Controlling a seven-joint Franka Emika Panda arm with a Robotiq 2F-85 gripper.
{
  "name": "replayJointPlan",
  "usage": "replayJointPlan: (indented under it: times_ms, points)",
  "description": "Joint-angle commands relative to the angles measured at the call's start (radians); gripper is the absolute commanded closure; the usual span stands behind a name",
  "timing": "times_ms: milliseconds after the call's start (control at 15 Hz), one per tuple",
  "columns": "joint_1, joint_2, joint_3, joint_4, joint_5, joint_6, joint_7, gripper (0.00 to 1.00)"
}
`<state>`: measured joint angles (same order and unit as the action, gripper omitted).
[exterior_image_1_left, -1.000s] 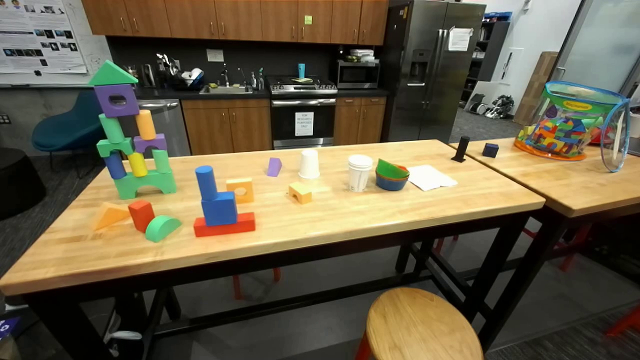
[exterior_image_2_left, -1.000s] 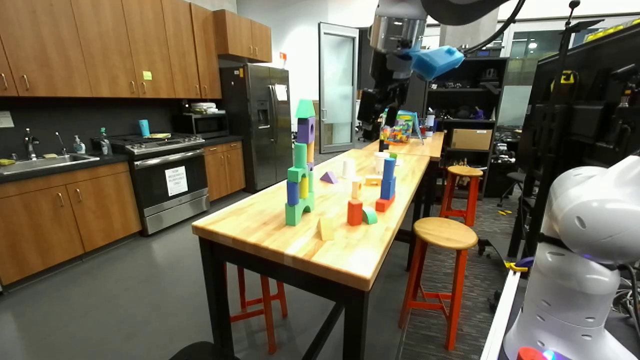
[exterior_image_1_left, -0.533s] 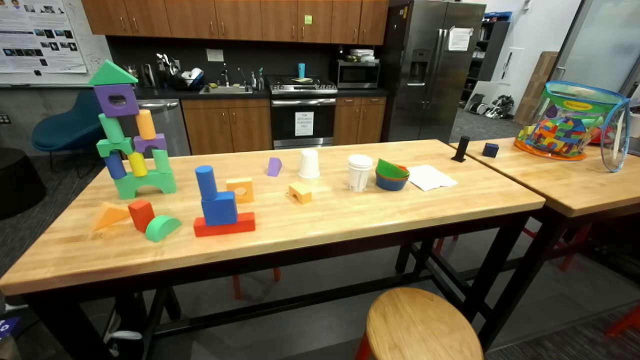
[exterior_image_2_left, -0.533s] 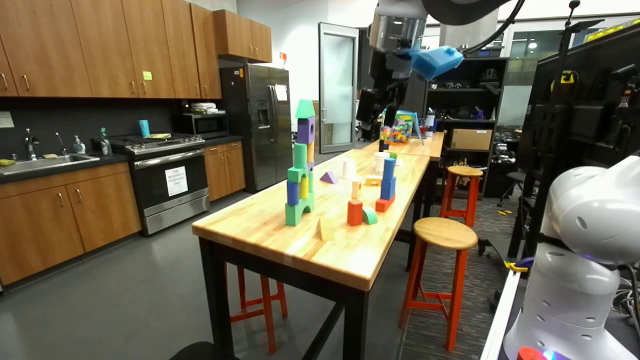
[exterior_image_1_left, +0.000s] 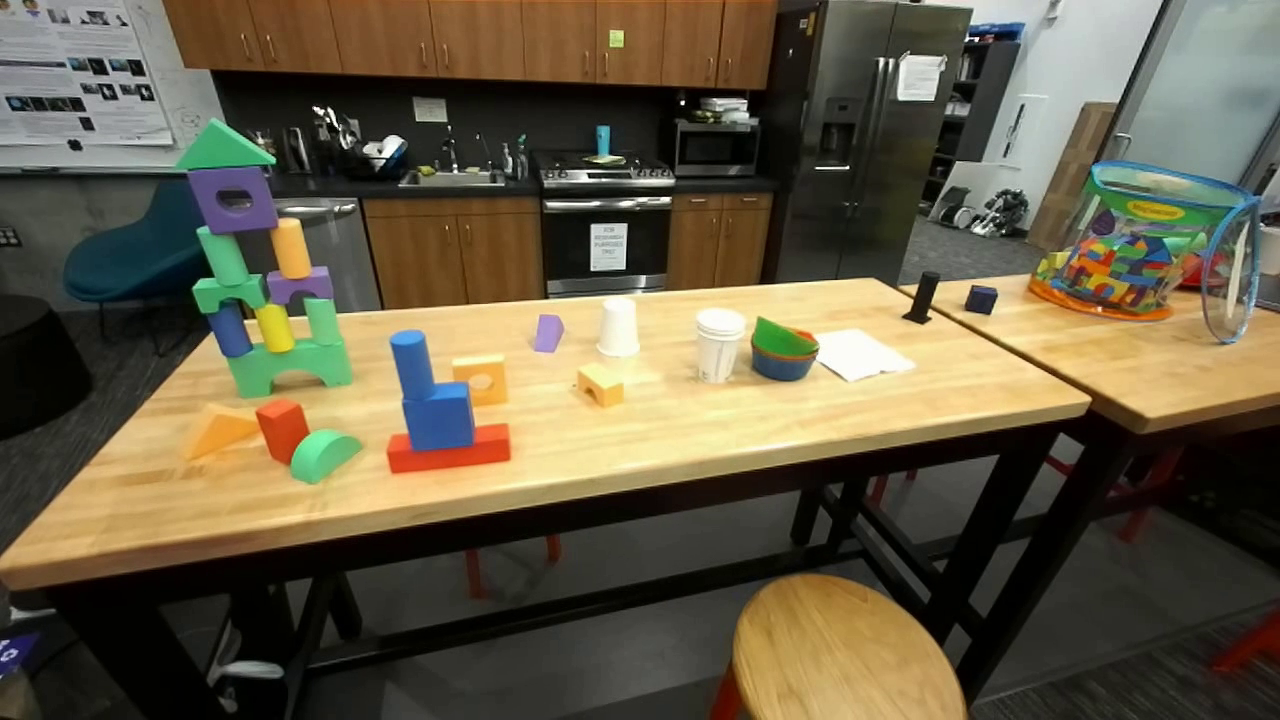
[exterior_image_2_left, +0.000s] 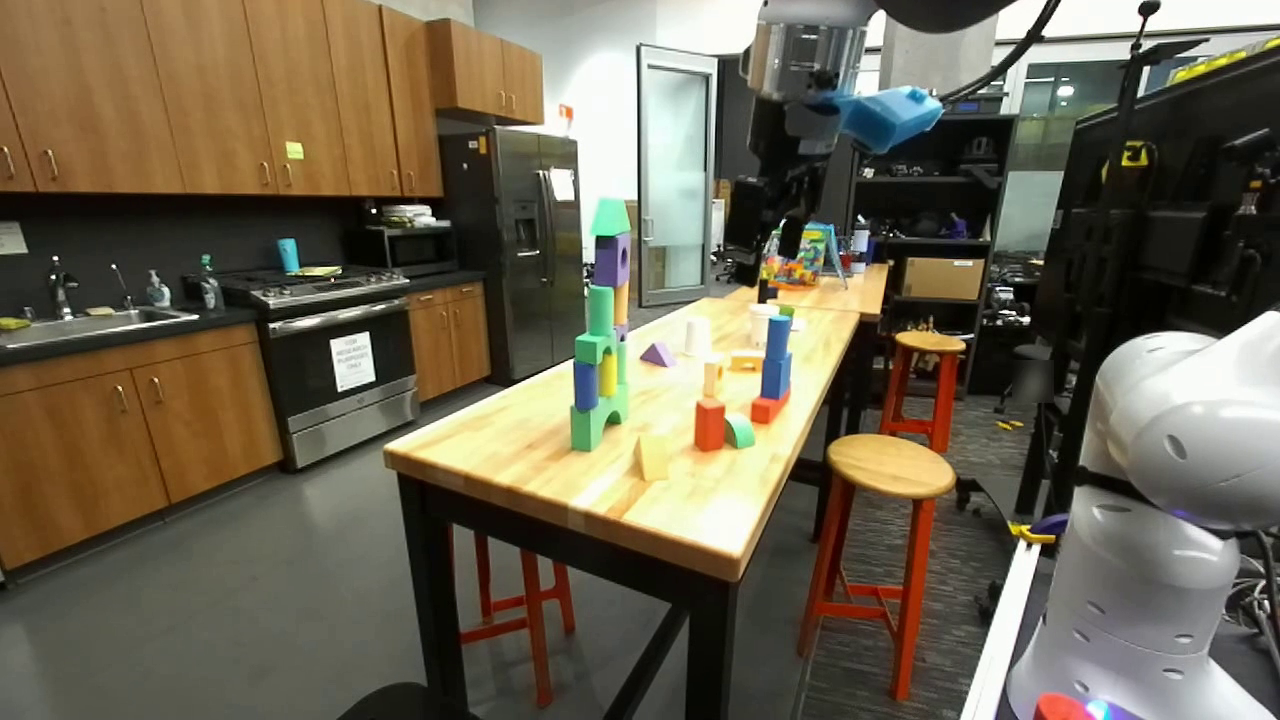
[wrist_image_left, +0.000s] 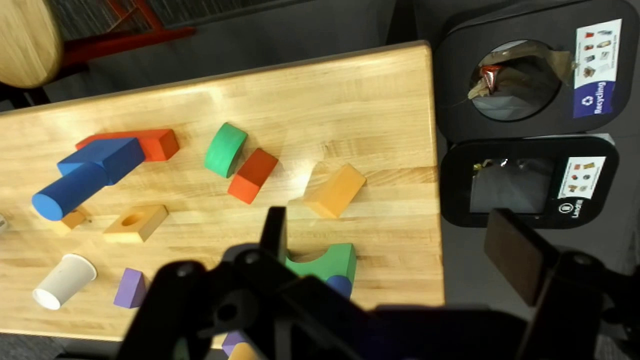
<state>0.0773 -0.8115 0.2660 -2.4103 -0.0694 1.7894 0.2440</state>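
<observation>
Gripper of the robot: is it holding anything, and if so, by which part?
Nothing is held: in the wrist view, the gripper stands open, its fingers wide apart.

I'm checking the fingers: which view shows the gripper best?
The wrist view: the gripper is close, fingers spread. An exterior view shows the gripper smaller and dark; an exterior view with a poster lacks it.

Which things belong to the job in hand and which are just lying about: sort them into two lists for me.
Likely the job's, with the open, empty fingers turned roughly their way:
block tower
orange wedge
red block
green half-round

Apparently just lying about:
upside-down white cup
bowls
sheet of paper
round stool
</observation>
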Motion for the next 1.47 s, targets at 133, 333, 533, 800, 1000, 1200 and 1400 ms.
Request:
replayJointPlan:
  times_ms: [133, 333, 533, 800, 1000, 1200, 1400]
  points:
    - [0.008, 0.003, -0.005, 0.001, -0.005, -0.002, 0.005, 0.0]
    - [0.008, 0.003, -0.006, 0.0, -0.005, -0.002, 0.005, 0.0]
    - [0.008, 0.003, -0.006, 0.0, -0.005, -0.002, 0.005, 0.0]
    - [0.008, 0.003, -0.006, 0.0, -0.005, -0.002, 0.005, 0.0]
    - [0.009, 0.019, -0.006, -0.002, -0.005, 0.002, -0.002, 0.0]
    - [-0.001, 0.047, -0.003, -0.025, -0.015, 0.02, 0.006, 0.0]
    - [-0.014, 0.074, -0.008, -0.047, -0.039, 0.047, 0.015, 0.0]
